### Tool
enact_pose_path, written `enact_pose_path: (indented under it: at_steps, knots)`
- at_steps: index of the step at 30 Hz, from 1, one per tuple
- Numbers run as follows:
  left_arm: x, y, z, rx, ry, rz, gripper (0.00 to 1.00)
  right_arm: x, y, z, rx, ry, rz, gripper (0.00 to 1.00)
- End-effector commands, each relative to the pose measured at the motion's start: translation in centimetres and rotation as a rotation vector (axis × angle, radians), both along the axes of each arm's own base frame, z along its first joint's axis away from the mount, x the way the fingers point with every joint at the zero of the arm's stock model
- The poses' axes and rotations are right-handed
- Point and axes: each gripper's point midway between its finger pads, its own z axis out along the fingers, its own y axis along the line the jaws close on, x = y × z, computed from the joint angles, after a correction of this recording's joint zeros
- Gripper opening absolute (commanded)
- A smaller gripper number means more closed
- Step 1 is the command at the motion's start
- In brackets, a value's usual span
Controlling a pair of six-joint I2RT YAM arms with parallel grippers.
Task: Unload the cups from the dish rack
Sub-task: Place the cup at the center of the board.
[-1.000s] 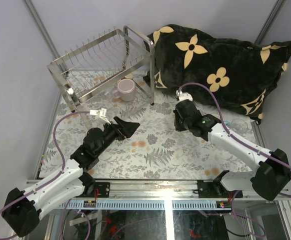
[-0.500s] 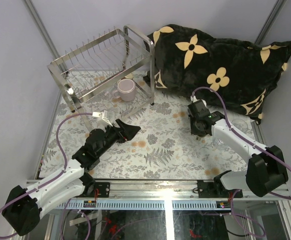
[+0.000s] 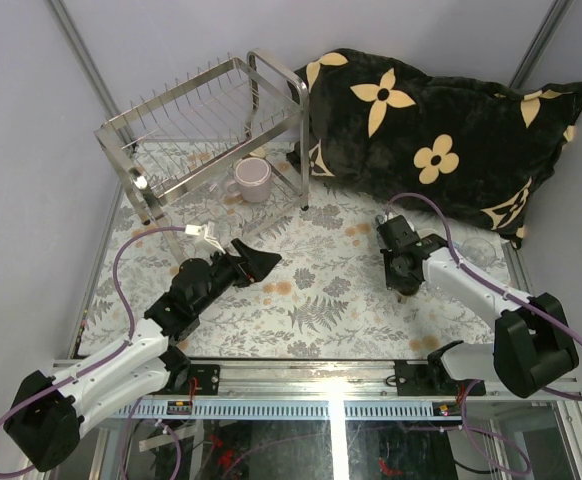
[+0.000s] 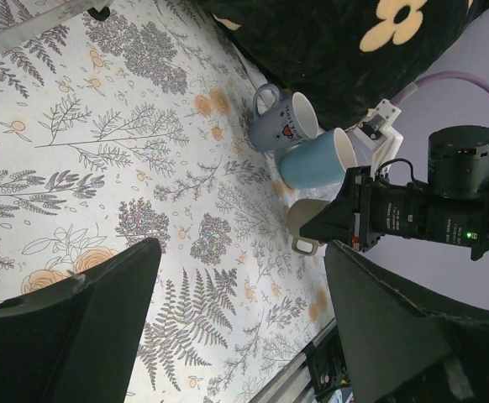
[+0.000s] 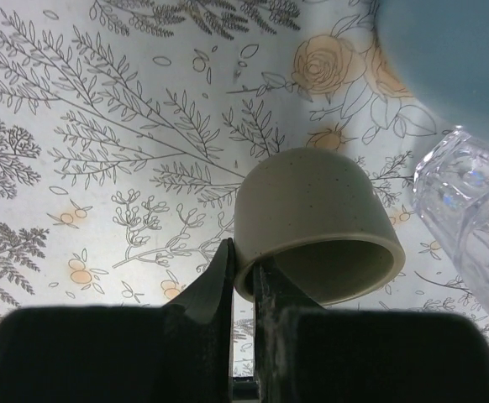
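The silver wire dish rack (image 3: 201, 125) stands at the back left. A pale pink mug (image 3: 252, 180) sits upright under its front edge. My right gripper (image 3: 403, 275) is shut on the rim of a cream cup (image 5: 312, 227), one finger inside and one outside, and holds it tilted low over the flowered cloth. The cream cup also shows in the left wrist view (image 4: 305, 225). A light blue mug (image 4: 316, 158) and a greyish mug with a heart (image 4: 282, 122) stand beside it. A clear glass (image 5: 471, 210) stands to the cup's right. My left gripper (image 3: 261, 260) is open and empty at mid-table.
A big black pillow with cream flowers (image 3: 441, 130) fills the back right, close behind the set-down mugs. The metal rail (image 3: 331, 375) runs along the table's near edge. Grey walls enclose the sides.
My right arm has carried the cream cup from mid-table toward the right and nearer, down beside the other mugs. My left arm has barely moved.
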Motion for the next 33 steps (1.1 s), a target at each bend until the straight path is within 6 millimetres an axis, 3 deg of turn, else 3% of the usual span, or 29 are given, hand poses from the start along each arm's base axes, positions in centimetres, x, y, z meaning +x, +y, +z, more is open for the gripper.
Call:
enact_pose_path:
  at_steps: [1, 8, 11, 14, 17, 21, 27, 33]
  knots:
    - [-0.1, -0.4, 0.9, -0.036, -0.030, -0.020, 0.79, -0.3, 0.5, 0.0, 0.027, 0.020, 0.004, 0.00]
    - [-0.1, -0.2, 0.8, -0.032, -0.033, -0.012, 0.79, -0.3, 0.8, -1.0, 0.009, 0.078, 0.028, 0.00]
    - [-0.1, -0.2, 0.7, -0.029, -0.029, -0.011, 0.80, -0.3, 1.0, -1.5, 0.013, 0.102, 0.036, 0.14]
    - [-0.1, -0.2, 0.6, -0.031, -0.027, -0.012, 0.80, 0.0, 0.9, -1.8, -0.003, 0.107, 0.028, 0.18]
    - [-0.1, -0.2, 0.5, -0.032, -0.028, -0.011, 0.80, 0.6, 0.7, -0.9, -0.012, 0.065, 0.015, 0.29]
    - [0.2, -0.1, 0.3, -0.018, -0.022, 0.001, 0.80, 1.7, 0.6, 1.6, -0.002, -0.024, -0.001, 0.45]
    - [0.9, 0.5, 0.0, 0.031, -0.024, 0.042, 0.80, 3.6, 1.7, 7.3, 0.094, -0.201, 0.007, 0.48]
    - [3.3, 3.3, 0.2, 0.145, -0.037, 0.227, 0.80, 4.7, 3.9, 13.0, 0.302, -0.463, 0.048, 0.54]
